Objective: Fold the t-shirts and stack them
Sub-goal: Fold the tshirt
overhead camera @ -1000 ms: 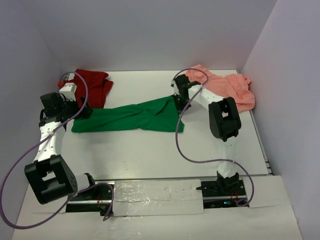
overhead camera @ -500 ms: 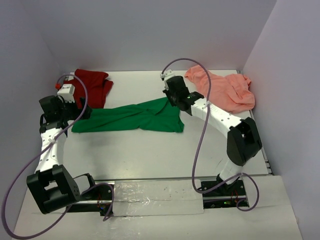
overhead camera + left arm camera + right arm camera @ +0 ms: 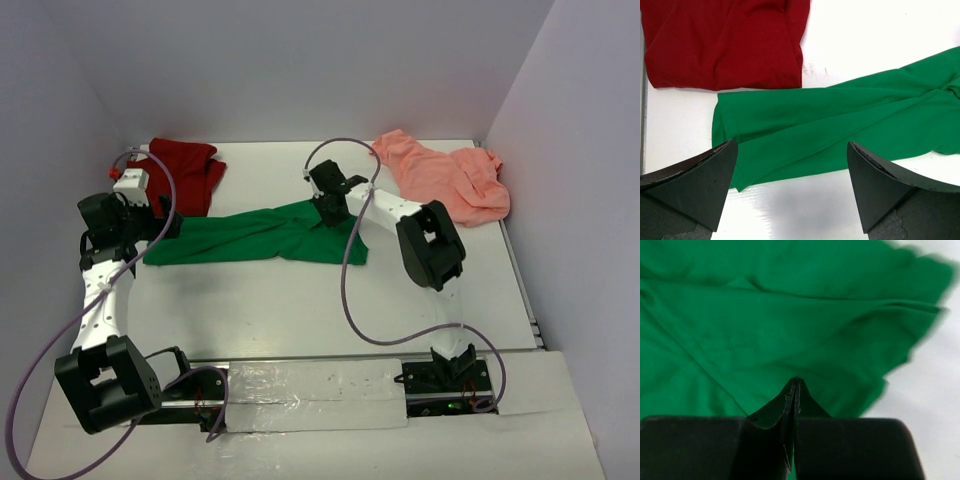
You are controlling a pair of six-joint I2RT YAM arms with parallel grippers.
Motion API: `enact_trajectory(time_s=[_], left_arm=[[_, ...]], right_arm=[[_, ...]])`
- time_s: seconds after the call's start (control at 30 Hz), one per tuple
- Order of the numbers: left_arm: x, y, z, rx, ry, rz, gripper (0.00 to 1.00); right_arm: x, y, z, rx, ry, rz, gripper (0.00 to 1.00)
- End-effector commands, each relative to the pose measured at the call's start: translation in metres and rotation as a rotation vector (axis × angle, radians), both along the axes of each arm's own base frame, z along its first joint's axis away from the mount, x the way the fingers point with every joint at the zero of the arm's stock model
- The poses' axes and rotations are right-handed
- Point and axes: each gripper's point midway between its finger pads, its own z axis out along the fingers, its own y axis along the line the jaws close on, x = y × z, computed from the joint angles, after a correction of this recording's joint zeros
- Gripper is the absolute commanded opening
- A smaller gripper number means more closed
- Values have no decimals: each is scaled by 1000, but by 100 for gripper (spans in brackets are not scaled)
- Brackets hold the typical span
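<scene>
The green t-shirt (image 3: 250, 237) is plain and bright against the white table (image 3: 300, 300). The dark red t-shirt (image 3: 190, 170) at the far left corner and the salmon pink t-shirt (image 3: 450, 180) at the far right are unpatterned.

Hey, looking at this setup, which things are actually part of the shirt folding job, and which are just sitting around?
Part of the job:
green t-shirt, stretched across the middle
dark red t-shirt, far left corner
salmon pink t-shirt, far right corner

Just there:
purple cables
silvery strip along the near edge
</scene>
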Motion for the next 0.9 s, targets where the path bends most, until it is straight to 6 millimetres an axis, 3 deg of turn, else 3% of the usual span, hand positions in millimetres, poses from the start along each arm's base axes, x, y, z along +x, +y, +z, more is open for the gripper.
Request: enact_trajectory(time_s=[0.0, 0.03, 0.17, 0.33, 0.47, 0.6, 0.7, 0.77, 0.8, 0.87], left_arm=[[6, 5, 8, 21, -39, 6, 99], [7, 5, 9, 18, -38, 5, 99], [6, 3, 4, 15, -21, -7, 99], [5, 3, 4, 20, -24, -14, 99], [3, 0, 7, 19, -28, -25, 99], [1, -5, 10, 11, -32, -55, 99], [0, -8, 13, 10, -37, -69, 99], [-1, -9, 16, 14, -40, -81, 99], [-2, -10, 17, 13, -41, -84, 99], [-3, -13, 20, 13, -50, -96, 99]], right_arm=[[-16, 5, -21, 40, 198, -20, 0], [-26, -1, -41, 39, 286, -48, 0], [-47, 1, -61, 68, 455, -67, 0], [-47, -10, -68, 44, 471, -106, 0], [-27, -30, -59, 12, 389, -156, 0], [7, -49, -39, 33, 309, -216, 0], [34, -52, -21, 67, 252, -236, 0], [47, -60, -19, 56, 235, -270, 0], [61, -57, -6, 76, 198, -272, 0], [75, -56, -9, 72, 182, -287, 0]])
